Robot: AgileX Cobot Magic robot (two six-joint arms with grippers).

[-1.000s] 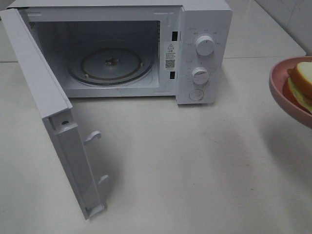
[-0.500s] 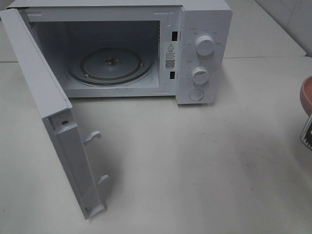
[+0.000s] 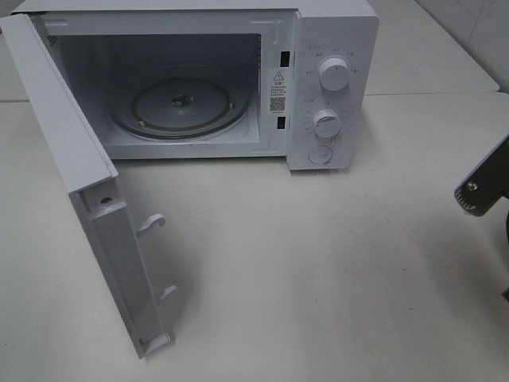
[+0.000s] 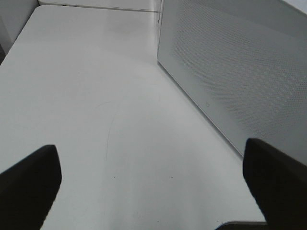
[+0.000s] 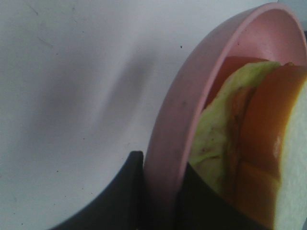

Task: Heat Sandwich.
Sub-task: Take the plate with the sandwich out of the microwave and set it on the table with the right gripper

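In the right wrist view the sandwich (image 5: 249,143) lies on a round pink plate (image 5: 192,96), showing white bread, brown crust and pale green filling. My right gripper (image 5: 160,191) is shut on the plate's rim, one dark finger (image 5: 124,191) outside and one inside. Plate and sandwich are held above the table, outside the exterior view; only a black part of the right arm (image 3: 483,187) shows there at the right edge. My left gripper (image 4: 153,187) stands open over bare table beside the microwave, holding nothing.
The white microwave (image 3: 334,87) stands at the back with its cavity open and the glass turntable (image 3: 181,105) bare. Its door (image 3: 87,183) swings out toward the front left. A white perforated panel (image 4: 230,72) is close beside the left gripper.
The plate with the sandwich has been carried out of the exterior view past its right edge. A black part of the right arm now shows there. The microwave has not moved.
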